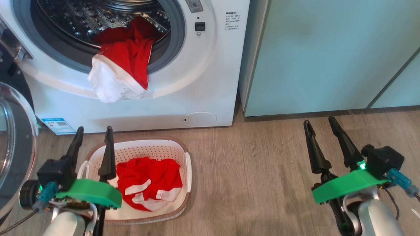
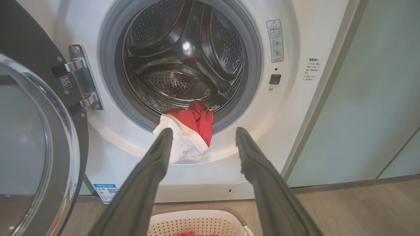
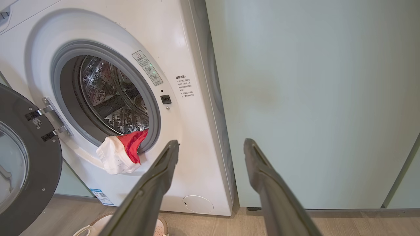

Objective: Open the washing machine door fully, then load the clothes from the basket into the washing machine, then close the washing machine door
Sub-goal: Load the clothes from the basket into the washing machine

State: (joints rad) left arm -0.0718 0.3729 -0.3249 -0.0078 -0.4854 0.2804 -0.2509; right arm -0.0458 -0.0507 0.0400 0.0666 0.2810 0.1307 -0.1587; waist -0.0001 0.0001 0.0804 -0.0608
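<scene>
Head view: pale teal cabinet [image 1: 328,55] adjoins washing machine [image 1: 203,82]. Red-and-white garment [image 1: 121,72] hangs over the drum lip; second garment [image 1: 147,183] lies in basket [image 1: 154,149]. Left gripper [image 1: 94,128] and right gripper [image 1: 319,120] are spread wide, empty.
Left wrist view: washing machine door [image 2: 29,137] stands open at left.
Right wrist view: the red-and-white garment [image 3: 119,155] is half outside the drum.

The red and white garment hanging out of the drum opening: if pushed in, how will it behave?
Probably floppy: the garment drapes limply over the gasket, so a push may crumple it. Likely light: thin folds. Its white end hangs outside the washing machine, so it might slip out.
</scene>
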